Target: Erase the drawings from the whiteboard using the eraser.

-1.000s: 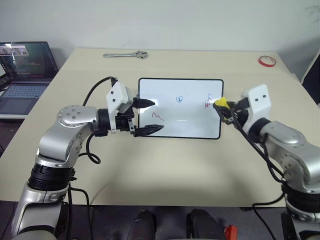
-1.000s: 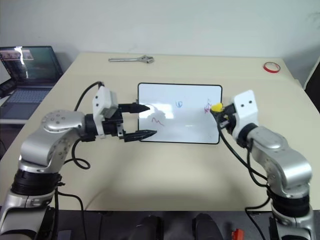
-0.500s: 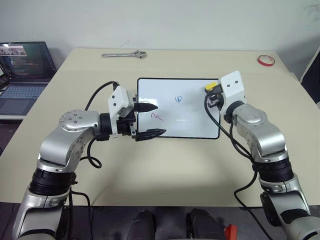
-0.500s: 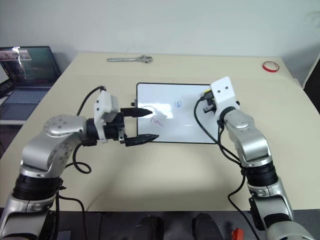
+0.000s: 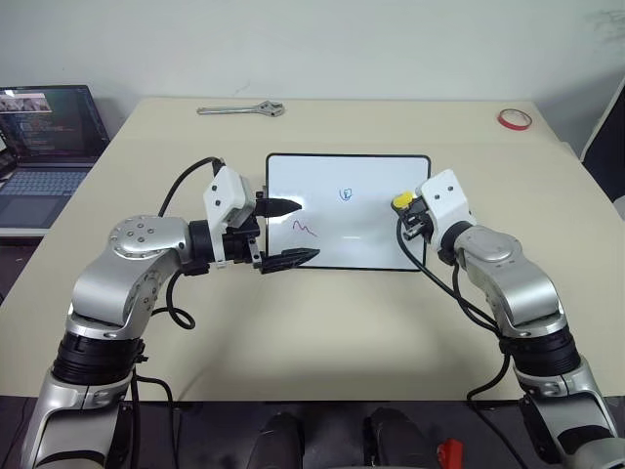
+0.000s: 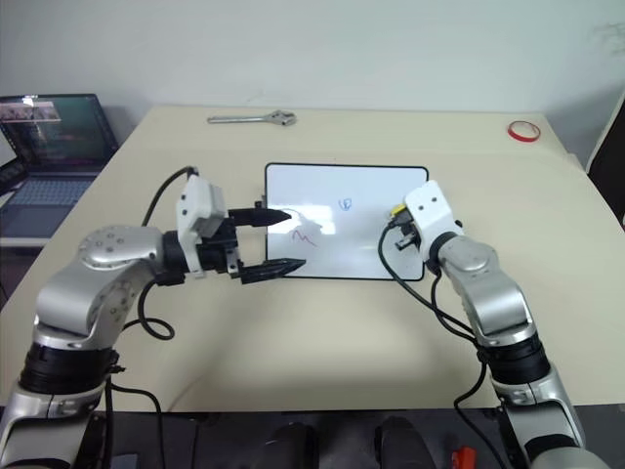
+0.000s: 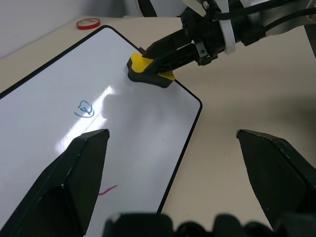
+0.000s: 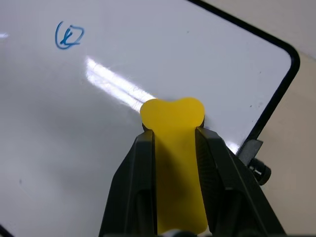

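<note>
Two marks are left on the whiteboard [image 5: 348, 168]: a red zigzag [image 5: 306, 228] toward its left half and a tiny blue squiggle [image 5: 346, 193] near the middle. The patch under the eraser [image 5: 401, 200] at the right end looks clean. The board stands propped at a tilt on the table [image 5: 322, 322], with a wrench [image 5: 240, 109] and a red tape ring [image 5: 515, 119] lying well apart from it near the far edge.

To do this step well, the eraser's base should sit flat on the glossy surface with steady pressure, then sweep leftward across the blue squiggle in short overlapping strokes, and on toward the red zigzag. Since the board is loose on the table, pushing along it could slide it, so the left arm probably ought to steady the frame.

The right claw [image 8: 174, 148] is closed narrowly on the yellow block, one black finger on each long side, and its tip rests on the board close to the right edge. The left claw [image 5: 290, 232] hangs over the board's left edge with its fingers spread wide, holding nothing; whether the lower finger touches the frame is unclear.
</note>
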Controlling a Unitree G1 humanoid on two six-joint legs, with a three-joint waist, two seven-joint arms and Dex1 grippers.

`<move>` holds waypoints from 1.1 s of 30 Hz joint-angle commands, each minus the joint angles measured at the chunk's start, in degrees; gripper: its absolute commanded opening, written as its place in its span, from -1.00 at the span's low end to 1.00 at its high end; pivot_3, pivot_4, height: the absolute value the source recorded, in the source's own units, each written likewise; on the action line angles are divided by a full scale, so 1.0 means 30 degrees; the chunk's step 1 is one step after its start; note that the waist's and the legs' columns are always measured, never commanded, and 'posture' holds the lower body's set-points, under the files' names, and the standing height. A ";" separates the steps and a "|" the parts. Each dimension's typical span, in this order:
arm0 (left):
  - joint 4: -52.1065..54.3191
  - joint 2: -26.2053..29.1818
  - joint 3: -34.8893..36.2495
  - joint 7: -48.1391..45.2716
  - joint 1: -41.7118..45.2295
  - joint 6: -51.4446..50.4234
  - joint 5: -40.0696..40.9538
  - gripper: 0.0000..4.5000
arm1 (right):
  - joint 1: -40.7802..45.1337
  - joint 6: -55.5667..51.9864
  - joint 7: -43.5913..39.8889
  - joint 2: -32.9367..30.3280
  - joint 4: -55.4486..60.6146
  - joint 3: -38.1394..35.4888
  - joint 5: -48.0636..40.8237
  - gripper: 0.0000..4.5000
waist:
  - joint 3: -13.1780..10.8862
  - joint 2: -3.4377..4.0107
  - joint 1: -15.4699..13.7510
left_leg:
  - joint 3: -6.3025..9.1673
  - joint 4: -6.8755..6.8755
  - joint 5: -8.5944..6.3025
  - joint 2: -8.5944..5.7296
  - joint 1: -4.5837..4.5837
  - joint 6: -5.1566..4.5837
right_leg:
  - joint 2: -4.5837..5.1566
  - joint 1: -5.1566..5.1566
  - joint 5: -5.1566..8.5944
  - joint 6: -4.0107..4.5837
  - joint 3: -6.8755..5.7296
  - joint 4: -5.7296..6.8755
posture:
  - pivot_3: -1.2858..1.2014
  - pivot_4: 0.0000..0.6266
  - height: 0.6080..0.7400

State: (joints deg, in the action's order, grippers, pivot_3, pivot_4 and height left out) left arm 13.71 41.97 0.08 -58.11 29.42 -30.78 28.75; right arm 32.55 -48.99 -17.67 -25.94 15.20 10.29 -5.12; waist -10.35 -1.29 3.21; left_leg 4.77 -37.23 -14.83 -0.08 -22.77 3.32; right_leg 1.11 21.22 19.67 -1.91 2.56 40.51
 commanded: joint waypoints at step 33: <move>0.0361 0.0159 0.0203 -0.0276 -0.0417 0.0822 -0.0075 1.00 | 0.0800 0.0726 0.1987 0.0879 -0.0850 -0.1745 0.3099 -0.71 | -0.0002 -0.0001 0.0003 | 0.0002 -0.0016 0.0037 -0.0028 -0.0007 0.0014 | 0.0003 0.0044 0.0000 0.0000 0.0011 0.0097 | 0.03 -0.52 1.00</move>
State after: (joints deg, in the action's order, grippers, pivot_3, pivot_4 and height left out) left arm 13.94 42.47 0.23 -58.68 27.32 -29.49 28.55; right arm 34.44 -46.65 -13.24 -23.57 12.76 7.50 3.40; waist -10.36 -1.30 3.21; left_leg 4.78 -37.28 -14.72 -0.17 -22.79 3.36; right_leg 1.12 21.35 19.68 -1.91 2.59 40.80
